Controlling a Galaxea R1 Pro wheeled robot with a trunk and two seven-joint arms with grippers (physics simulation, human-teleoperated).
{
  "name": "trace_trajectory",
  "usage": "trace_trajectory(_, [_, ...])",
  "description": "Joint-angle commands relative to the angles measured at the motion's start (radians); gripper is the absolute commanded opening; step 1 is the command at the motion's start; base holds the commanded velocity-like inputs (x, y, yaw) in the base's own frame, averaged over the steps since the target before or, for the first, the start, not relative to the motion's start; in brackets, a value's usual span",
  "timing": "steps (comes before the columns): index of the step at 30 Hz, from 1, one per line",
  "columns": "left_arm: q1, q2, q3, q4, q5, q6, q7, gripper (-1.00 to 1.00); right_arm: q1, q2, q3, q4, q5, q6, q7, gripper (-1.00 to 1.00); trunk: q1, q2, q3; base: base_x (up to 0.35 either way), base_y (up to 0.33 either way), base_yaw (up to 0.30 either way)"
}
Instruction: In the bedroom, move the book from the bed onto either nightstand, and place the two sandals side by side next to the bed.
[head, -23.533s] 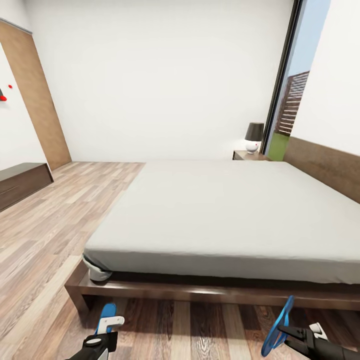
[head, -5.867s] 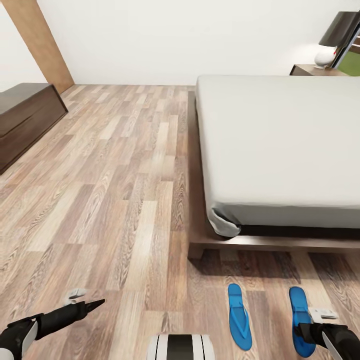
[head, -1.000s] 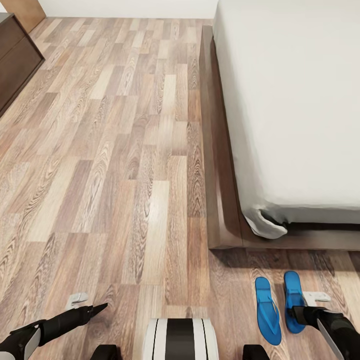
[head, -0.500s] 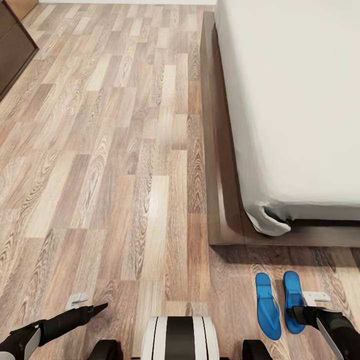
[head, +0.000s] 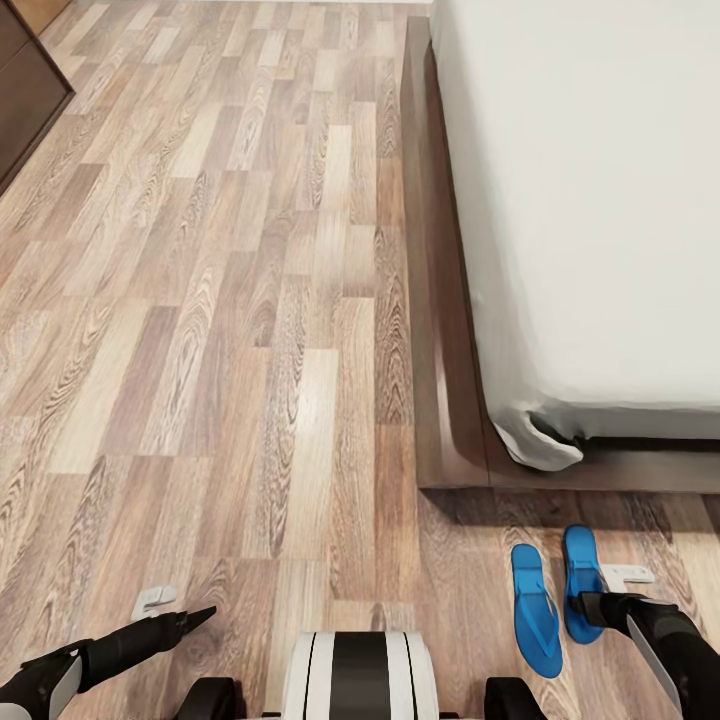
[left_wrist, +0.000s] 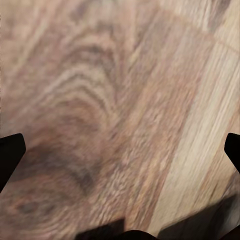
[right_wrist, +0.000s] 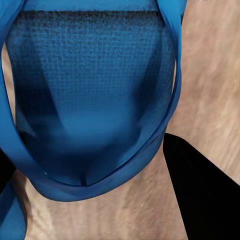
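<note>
Looking down from the head view on a brown wood-plank floor (head: 250, 300), spread across the left and the middle. To the right, a wide bed (head: 600, 200): pale grey-white mattress on a low dark brown frame (head: 440, 350), with one rumpled sheet corner hanging over the near end of the frame. At the far left edge, part of a dark wooden cabinet (head: 30, 90), well apart from the bed. At the bottom centre, the white, black-striped top of the robot's trunk (head: 360, 675).

On the floor just past the foot of the bed, near its corner, two bright blue flip-flops lying flat and side by side, roughly parallel, heels toward the frame: left sandal (head: 535, 610) and right sandal (head: 578, 570), with a narrow strip of floor between them and the right one set a little closer to the bed.

Over the toe end of the right sandal, the right claw (head: 590, 607), low to the floor. Seen up close from the right wrist: blue textured sole and strap loop, with dark fingers (right_wrist: 205, 190) on either side. Cannot tell whether clamped on the sandal or merely straddling it.

Far on the other side, above bare planks, the left claw (head: 195, 617), holding nothing. From the left wrist, blurred wood grain with the fingertips (left_wrist: 10, 155) spread wide apart.
</note>
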Motion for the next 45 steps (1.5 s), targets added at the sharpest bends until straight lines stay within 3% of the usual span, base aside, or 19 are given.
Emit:
trace_trajectory(1, [0.000, -0.001, 0.009, -0.001, -0.006, 0.010, -0.006, 1.00, 0.000, 0.000, -0.003, -0.002, -0.003, 0.005, 0.003, -1.00, 0.000, 0.000, -0.001, 0.000, 0.000, 0.000])
trace_trajectory(7, [0.000, -0.001, 0.009, -0.001, -0.006, 0.010, -0.006, 1.00, 0.000, 0.000, -0.003, -0.002, 0.000, 0.019, 0.005, -1.00, 0.000, 0.000, -0.001, 0.000, 0.000, 0.000])
trace_trajectory(12, [0.000, -0.001, 0.009, -0.001, -0.006, 0.010, -0.006, 1.00, 0.000, -0.001, -0.003, -0.014, 0.014, 0.177, 0.006, -1.00, 0.000, 0.000, -0.001, 0.000, 0.000, 0.000])
trace_trajectory(16, [0.000, 0.000, 0.009, -0.001, -0.006, 0.010, -0.007, 1.00, 0.000, -0.001, -0.003, -0.043, 0.020, 0.226, 0.006, -1.00, 0.000, 0.000, -0.001, 0.000, 0.000, 0.000])
trace_trajectory(41, [0.000, -0.001, 0.009, -0.001, -0.006, 0.010, -0.005, 1.00, 0.000, 0.000, -0.003, -0.037, 0.020, 0.220, 0.003, -1.00, 0.001, -0.001, -0.008, 0.000, 0.000, 0.000])
trace_trajectory(45, [0.000, -0.001, 0.009, -0.001, -0.006, 0.010, -0.005, 1.00, 0.000, 0.000, -0.001, -0.037, 0.021, 0.216, 0.003, -1.00, 0.003, -0.002, -0.024, 0.000, 0.000, 0.000])
